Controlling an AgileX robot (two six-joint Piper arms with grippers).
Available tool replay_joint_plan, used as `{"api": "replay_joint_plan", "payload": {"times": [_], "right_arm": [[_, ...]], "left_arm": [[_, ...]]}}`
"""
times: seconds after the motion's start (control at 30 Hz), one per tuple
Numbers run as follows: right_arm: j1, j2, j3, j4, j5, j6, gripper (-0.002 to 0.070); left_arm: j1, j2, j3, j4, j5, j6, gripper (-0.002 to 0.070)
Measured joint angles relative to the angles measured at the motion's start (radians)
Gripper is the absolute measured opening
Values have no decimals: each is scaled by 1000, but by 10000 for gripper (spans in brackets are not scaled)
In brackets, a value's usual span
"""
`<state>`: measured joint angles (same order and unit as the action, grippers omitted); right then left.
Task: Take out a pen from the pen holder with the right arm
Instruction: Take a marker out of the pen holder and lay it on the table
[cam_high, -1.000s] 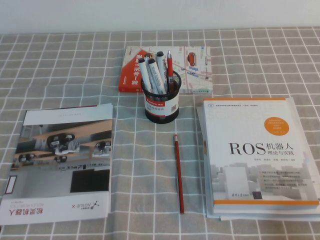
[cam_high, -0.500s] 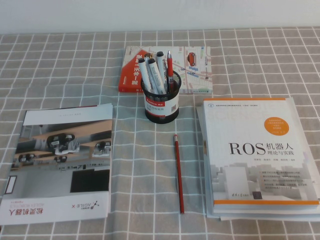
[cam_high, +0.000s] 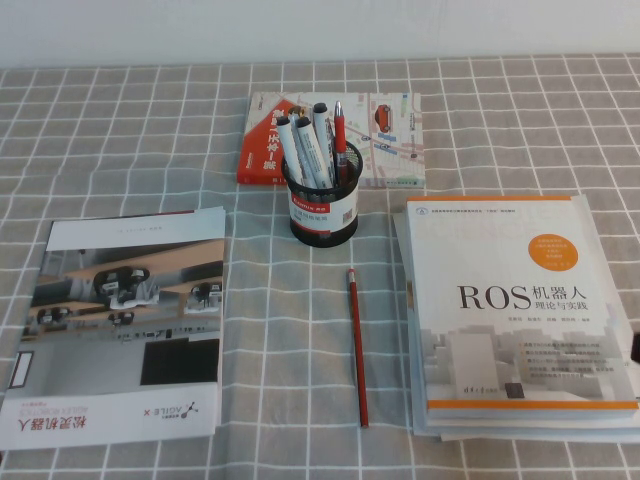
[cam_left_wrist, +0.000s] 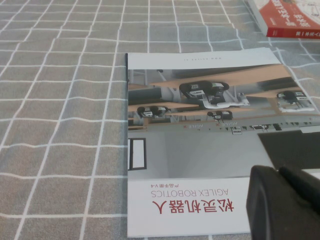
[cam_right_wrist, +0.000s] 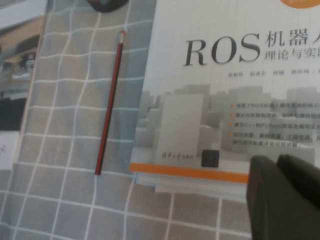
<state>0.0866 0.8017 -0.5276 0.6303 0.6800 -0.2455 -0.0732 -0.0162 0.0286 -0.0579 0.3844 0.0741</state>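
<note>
A black mesh pen holder (cam_high: 323, 205) stands upright at the table's middle back, holding several grey-white markers (cam_high: 300, 150) and a red pen (cam_high: 340, 135). Its base just shows in the right wrist view (cam_right_wrist: 107, 4). In front of it a red pencil (cam_high: 357, 345) (cam_right_wrist: 110, 102) lies flat on the cloth. My right gripper (cam_right_wrist: 276, 161) is shut and empty, hovering over the near edge of the ROS book (cam_right_wrist: 225, 90), well short of the holder. My left gripper (cam_left_wrist: 277, 172) is shut and empty over the brochure (cam_left_wrist: 200, 145). Neither arm is clear in the high view.
A thick white ROS book (cam_high: 515, 310) lies at the right. An AgileX brochure (cam_high: 125, 330) lies at the left. A red and white book (cam_high: 330, 140) (cam_left_wrist: 290, 17) lies flat behind the holder. Grey checked cloth (cam_high: 120, 130) covers the table.
Nothing on the table has moved. A thin dark sliver now shows at the right edge of the high view.
</note>
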Motion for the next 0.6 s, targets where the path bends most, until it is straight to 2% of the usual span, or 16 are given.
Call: {"api": "replay_joint_plan", "payload": {"times": [0.27,0.6], "right_arm": [[25,232,-180,-2,16,-90,-13],[322,503,-424,-9,-64,-116,-13]], "left_arm": [[0,0,0,0,0,0,-3],[0,0,0,0,0,0,-3]]}}
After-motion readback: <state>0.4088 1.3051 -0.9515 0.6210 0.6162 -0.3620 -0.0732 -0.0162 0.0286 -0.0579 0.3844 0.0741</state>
